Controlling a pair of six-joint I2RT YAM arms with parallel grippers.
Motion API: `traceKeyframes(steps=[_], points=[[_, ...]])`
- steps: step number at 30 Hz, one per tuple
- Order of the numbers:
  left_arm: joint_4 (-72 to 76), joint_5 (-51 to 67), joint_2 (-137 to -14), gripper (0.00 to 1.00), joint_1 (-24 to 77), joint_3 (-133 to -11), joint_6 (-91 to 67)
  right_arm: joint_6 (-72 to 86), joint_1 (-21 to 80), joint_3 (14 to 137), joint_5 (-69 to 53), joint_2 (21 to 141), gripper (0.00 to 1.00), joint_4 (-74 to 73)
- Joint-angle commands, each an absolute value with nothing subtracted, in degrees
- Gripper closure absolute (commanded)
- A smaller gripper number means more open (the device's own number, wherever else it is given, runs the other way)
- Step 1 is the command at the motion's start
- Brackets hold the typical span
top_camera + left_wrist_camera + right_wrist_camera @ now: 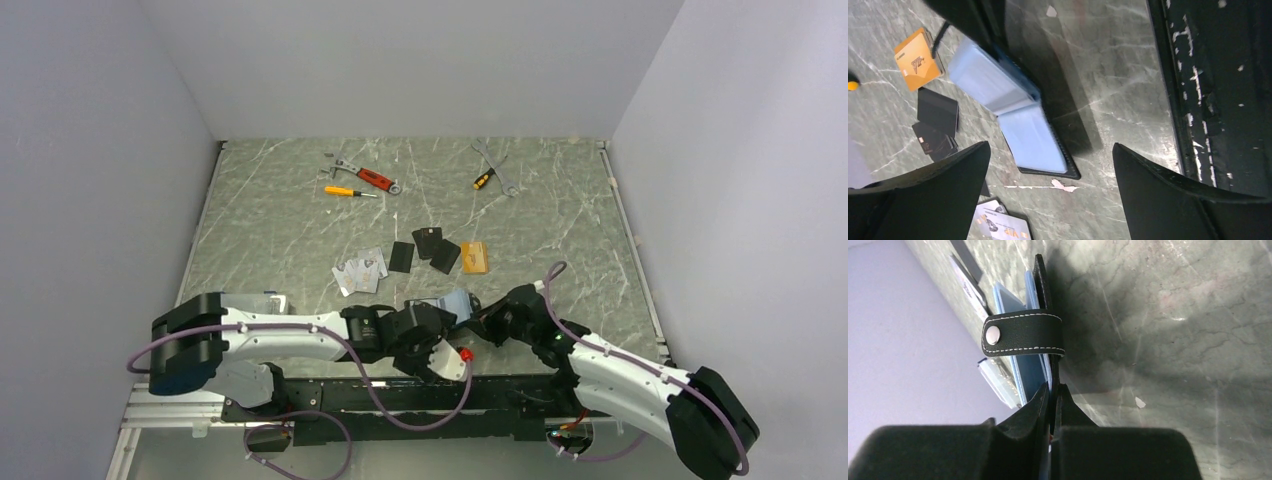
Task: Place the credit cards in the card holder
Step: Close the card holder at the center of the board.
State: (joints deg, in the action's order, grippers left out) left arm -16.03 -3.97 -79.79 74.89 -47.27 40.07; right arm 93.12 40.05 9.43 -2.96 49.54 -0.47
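Near the front edge of the grey marbled counter (260,230), between the two arm tips: the card holder (1030,135), spread open, blue-grey lining facing up. One half flat on the counter, the other lifted at an angle. Right pincer (1052,395) clamped on the edge of that lifted half, fingers pressed together with only the thin black cover between them. Folded across the same cover, the strap (1023,335), black with white stitching and a silver snap button at its end. Over the flat half, the left pincer (1049,147), fingers wide apart, gripping nothing, clear of holder and cards alike. Farther back on the counter and apart from the holder, the credit cards (401,257), lying in a loose row outside it. At the right end of the row, a gold-orange card (474,257); just beside it, four plain black cards (428,241), three of them overlapping; at the left end, a fanned cluster of silver-grey printed cards (360,270). Well apart, toward the far edge of the counter: a red-handled wrench (365,176) with an orange screwdriver (345,190) just in front of it, and off to the right a bare metal spanner (497,165) crossed by a small yellow-and-black screwdriver (483,180).
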Motion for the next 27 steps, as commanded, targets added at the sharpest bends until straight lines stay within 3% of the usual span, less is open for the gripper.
traceKeyframes(steps=[1,11,27], points=[[-9.35,-10.87,-80.73,0.01,76.53,-43.67,43.27,95.96,39.01,10.77,-3.31,47.60,1.00,-0.22],[4.77,-25.16,-80.81,0.01,76.13,-36.10,52.09,94.64,38.41,10.49,-5.54,45.81,1.00,-1.15],[5.90,-23.17,-79.49,0.01,70.87,-42.94,48.31,92.18,38.49,8.64,-10.72,48.08,1.00,4.75]])
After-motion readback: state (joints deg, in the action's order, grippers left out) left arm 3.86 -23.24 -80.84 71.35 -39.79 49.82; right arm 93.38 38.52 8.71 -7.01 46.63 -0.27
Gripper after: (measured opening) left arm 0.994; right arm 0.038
